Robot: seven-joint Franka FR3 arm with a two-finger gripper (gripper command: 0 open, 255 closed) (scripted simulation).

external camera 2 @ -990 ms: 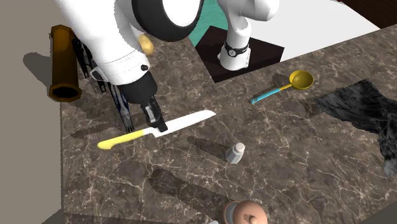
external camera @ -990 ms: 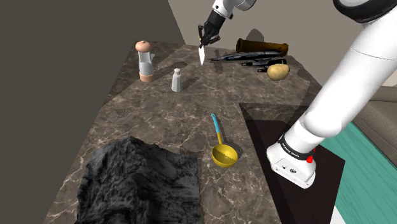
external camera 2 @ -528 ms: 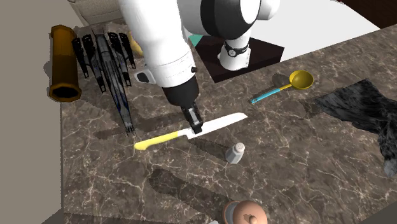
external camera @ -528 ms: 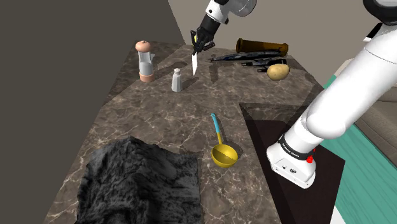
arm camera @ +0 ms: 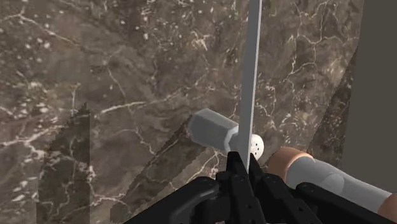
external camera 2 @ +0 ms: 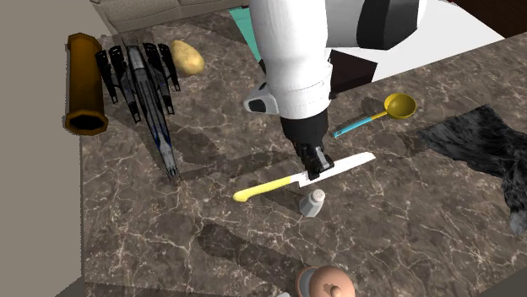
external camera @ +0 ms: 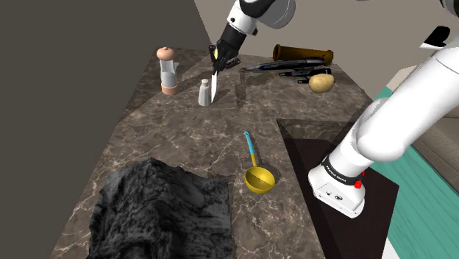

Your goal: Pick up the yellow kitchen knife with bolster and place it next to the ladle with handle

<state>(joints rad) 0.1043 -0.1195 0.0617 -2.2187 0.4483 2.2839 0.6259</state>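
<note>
With the tool (external camera 2: 316, 167) clamped on the yellow-handled kitchen knife (external camera 2: 353, 161) near its bolster, held above the worktop (external camera 2: 211, 245) by the salt shaker (external camera 2: 313, 202), pickup appears complete (judging by the raised blade); placement beside the ladle (external camera 2: 384, 111) is not yet done.

The arm (external camera: 401, 110) is built of thick, rounded white links parted by dark joints (external camera: 277, 10). A black band (external camera: 335, 170) with white lettering and a red mark (external camera: 359, 184) are seen near its foot; the gripper (external camera: 218, 62) is black.
</note>
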